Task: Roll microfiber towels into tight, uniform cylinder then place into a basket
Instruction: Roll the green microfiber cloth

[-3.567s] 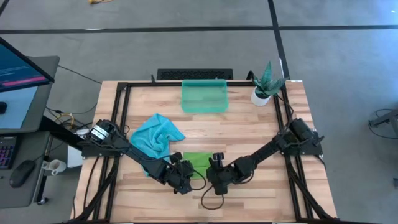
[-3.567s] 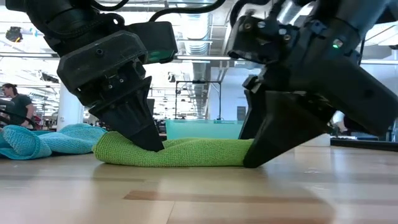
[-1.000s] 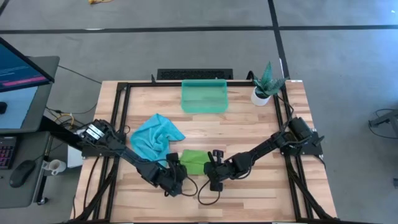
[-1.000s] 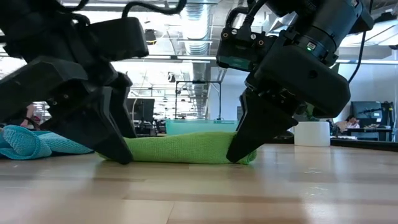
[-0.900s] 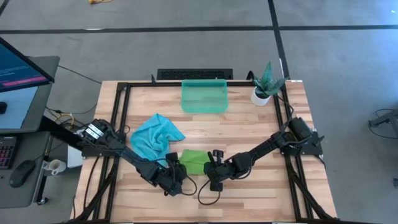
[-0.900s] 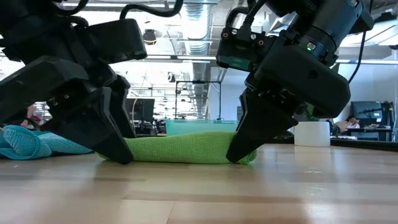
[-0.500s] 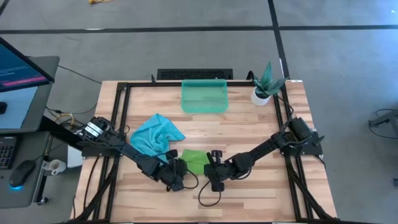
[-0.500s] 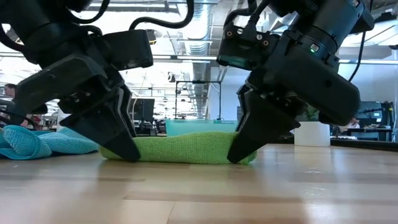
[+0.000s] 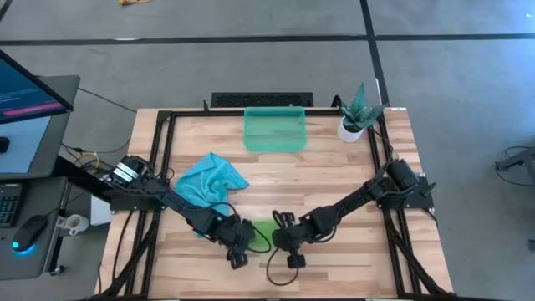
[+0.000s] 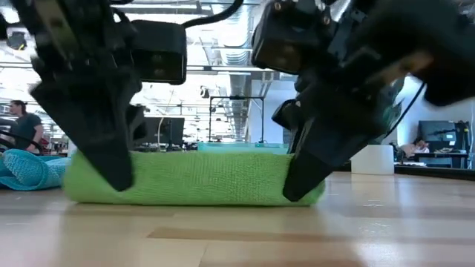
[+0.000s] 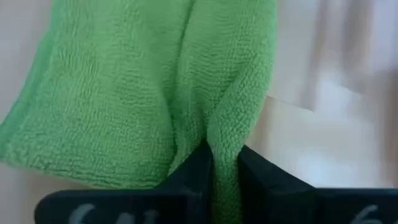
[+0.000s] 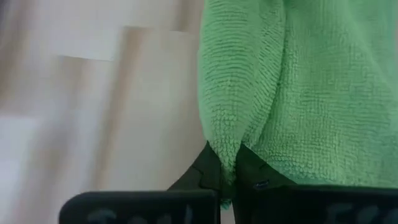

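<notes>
Mostly hidden between both arms from above, the green towel (image 10: 193, 178) is pinched at opposite ends by left gripper (image 11: 224, 165) and right gripper (image 12: 229, 163).

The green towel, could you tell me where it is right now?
In the high view the green towel lies near the table's front edge, pinched at either end by the left gripper and right gripper, just front-right of the blue towel.

A folded lime green towel (image 10: 193, 178) lies on the wooden table (image 10: 237, 237), near the camera. The left gripper (image 10: 119, 174) pinches its left end, the right gripper (image 10: 300, 185) its right end. The turquoise towel (image 10: 26, 169) sits far left; the teal basket (image 10: 241, 147) shows behind.
</notes>
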Tool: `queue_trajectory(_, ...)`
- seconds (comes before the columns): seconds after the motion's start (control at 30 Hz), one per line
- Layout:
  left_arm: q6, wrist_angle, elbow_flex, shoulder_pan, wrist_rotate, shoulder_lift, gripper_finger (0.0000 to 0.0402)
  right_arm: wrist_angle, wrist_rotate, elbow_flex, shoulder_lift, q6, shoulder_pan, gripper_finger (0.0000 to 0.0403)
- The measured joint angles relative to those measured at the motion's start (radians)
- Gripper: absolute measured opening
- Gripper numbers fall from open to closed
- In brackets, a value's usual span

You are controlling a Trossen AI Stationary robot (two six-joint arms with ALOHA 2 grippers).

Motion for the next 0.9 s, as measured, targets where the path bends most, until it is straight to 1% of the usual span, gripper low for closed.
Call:
queue_trajectory(0.1,-0.086,0.007,0.031,0.001,0.112,0.000,0.0032,0.000,-0.124,0.022,0.002,0.040,0.001,0.0029)
queue_trajectory(0.2,-0.164,0.008,0.048,0.002,0.182,0.000,0.0024,0.000,-0.236,0.053,0.002,0.075,0.008,0.0027)
queue_trajectory(0.27,-0.207,0.008,0.056,0.001,0.215,-0.002,0.0022,-0.001,-0.274,0.068,0.002,0.095,0.009,0.0025)
queue_trajectory(0.37,-0.272,0.006,0.056,0.001,0.225,-0.003,0.0026,-0.004,-0.286,0.079,0.002,0.150,0.003,0.0027)
queue_trajectory(0.53,-0.352,-0.002,0.055,0.005,0.243,-0.003,0.0028,-0.028,-0.316,0.079,0.002,0.224,-0.054,0.0028)
queue_trajectory(0.67,-0.364,-0.006,0.054,0.009,0.255,-0.004,0.0024,-0.032,-0.402,0.079,0.002,0.234,-0.120,0.0024)
queue_trajectory(0.8,-0.363,-0.009,0.054,0.011,0.253,-0.005,0.0028,-0.036,-0.481,0.079,0.002,0.243,-0.181,0.0028)
queue_trajectory(0.9,-0.362,-0.009,0.054,0.011,0.249,-0.005,0.0030,-0.032,-0.505,0.079,0.007,0.255,-0.221,0.0026)
